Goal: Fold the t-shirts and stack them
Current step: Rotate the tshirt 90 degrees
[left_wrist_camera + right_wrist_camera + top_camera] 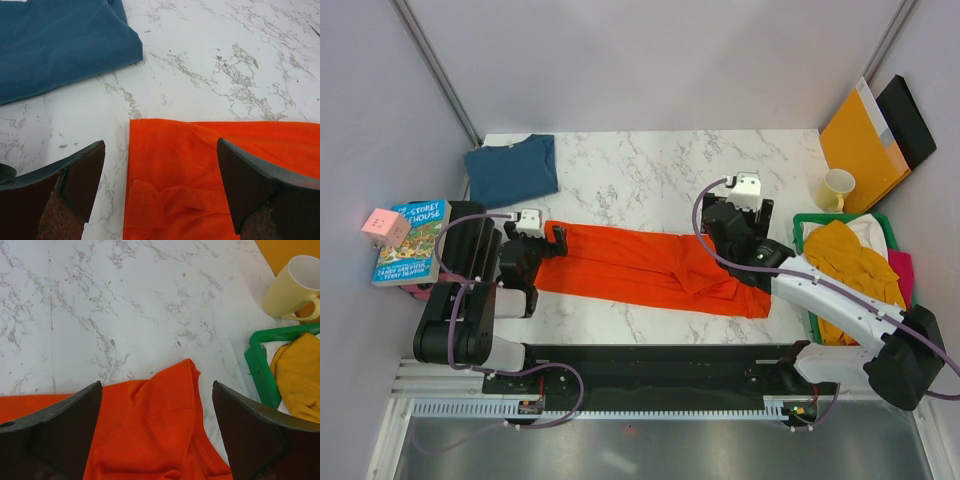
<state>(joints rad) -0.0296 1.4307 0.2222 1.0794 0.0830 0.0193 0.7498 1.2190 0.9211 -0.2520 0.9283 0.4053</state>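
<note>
The orange-red t-shirt (640,265) lies as a long folded strip across the middle of the marble table (650,165). My left gripper (552,243) hovers open over its left hem end, the hem (200,165) lying between the spread fingers (75,180). Over the shirt's right part, my right gripper (720,235) is also open, with a sleeve and the collar seam (160,430) between its fingers (65,430). Neither gripper holds cloth. A folded dark teal-blue t-shirt (512,168) (60,45) rests at the back left. A mustard yellow t-shirt (850,262) (300,375) sits in the basket with white (868,228) and pink (902,270) cloth.
A green basket (800,222) (260,357) stands at the right edge, close to the right gripper. Behind it are a cream mug (837,189) (295,287) and an orange-yellow envelope (860,145). A book (412,240) and a pink cube (385,226) lie off the table's left side.
</note>
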